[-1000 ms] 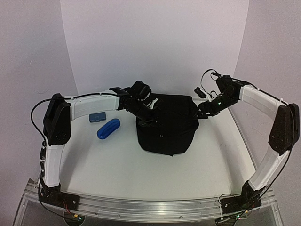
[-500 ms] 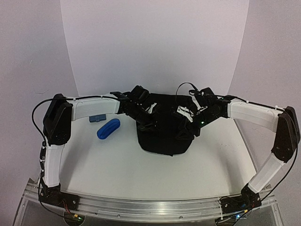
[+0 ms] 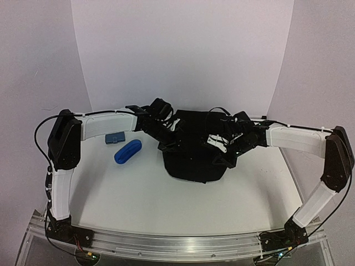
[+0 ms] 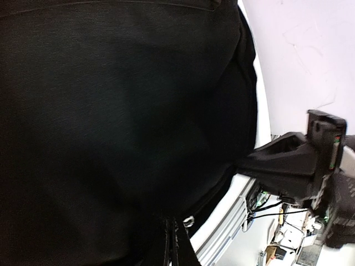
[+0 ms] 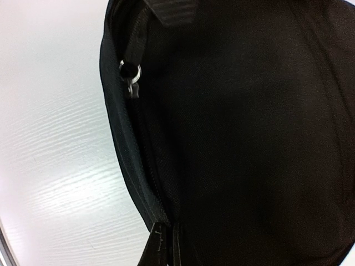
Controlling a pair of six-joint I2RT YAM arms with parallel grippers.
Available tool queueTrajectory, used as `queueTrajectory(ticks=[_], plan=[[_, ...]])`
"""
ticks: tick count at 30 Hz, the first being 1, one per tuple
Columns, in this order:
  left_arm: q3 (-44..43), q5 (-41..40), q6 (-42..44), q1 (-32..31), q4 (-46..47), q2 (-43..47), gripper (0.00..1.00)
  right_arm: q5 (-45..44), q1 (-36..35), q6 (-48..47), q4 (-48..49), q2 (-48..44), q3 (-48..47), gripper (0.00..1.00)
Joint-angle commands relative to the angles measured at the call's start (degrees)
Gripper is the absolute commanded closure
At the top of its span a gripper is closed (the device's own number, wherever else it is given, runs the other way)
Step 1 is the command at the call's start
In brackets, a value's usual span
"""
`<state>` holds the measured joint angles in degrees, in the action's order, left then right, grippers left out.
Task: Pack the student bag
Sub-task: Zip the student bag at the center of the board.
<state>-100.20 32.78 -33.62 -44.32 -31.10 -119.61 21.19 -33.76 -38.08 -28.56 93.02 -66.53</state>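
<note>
1. Centrally on the table [image 3: 138, 205] sits the bag [image 3: 194, 166] — black, soft and rounded, its inside hidden.
2. Left gripper [image 3: 168, 145] is pressed together, pinching fabric on the bag's left side; right gripper [image 3: 224, 159] likewise pinches its right edge, near a zip pull [image 5: 131, 73].
3. Left of the bag lie a blue case [image 3: 128, 151] and — farther back — a small box [image 3: 115, 138].
</note>
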Motion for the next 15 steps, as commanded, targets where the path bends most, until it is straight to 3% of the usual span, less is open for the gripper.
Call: queueTrajectory(ticks=[1, 7, 8, 9, 10, 11, 12, 15], plan=[[1.6, -2.3, 3.1, 2.8, -2.8, 6.6, 1.00, -5.8, 5.4, -5.0, -3.6, -8.1, 2.7, 1.00], [4.5, -4.0, 3.8, 5.0, -2.7, 9.8, 1.00, -6.1, 18.6, -18.6, -6.6, -8.6, 4.8, 0.99], [4.0, -2.7, 3.8, 4.9, -2.2, 9.6, 1.00, -5.5, 18.8, -18.9, -7.5, -7.8, 3.5, 0.92], [3.6, -1.3, 3.3, 4.6, -1.3, 9.1, 1.00, -3.4, 18.8, -18.7, -8.9, -7.1, 1.7, 0.75], [3.0, -0.4, 2.9, 4.1, -0.5, 8.6, 1.00, -0.3, 18.7, -17.7, -9.9, -6.7, -0.4, 0.48], [2.3, 0.0, 2.7, 3.5, 0.0, 7.8, 1.00, 1.9, 17.8, -15.8, -10.0, -6.6, -2.2, 0.33], [1.4, 0.4, 2.6, 3.1, -0.1, 7.0, 1.00, 2.9, 15.9, -13.7, -9.8, -6.4, -3.8, 0.26], [-1.0, 1.7, 1.7, 2.5, -0.4, 4.6, 1.00, 3.9, 9.5, -8.0, -7.7, -6.0, -6.6, 0.22]])
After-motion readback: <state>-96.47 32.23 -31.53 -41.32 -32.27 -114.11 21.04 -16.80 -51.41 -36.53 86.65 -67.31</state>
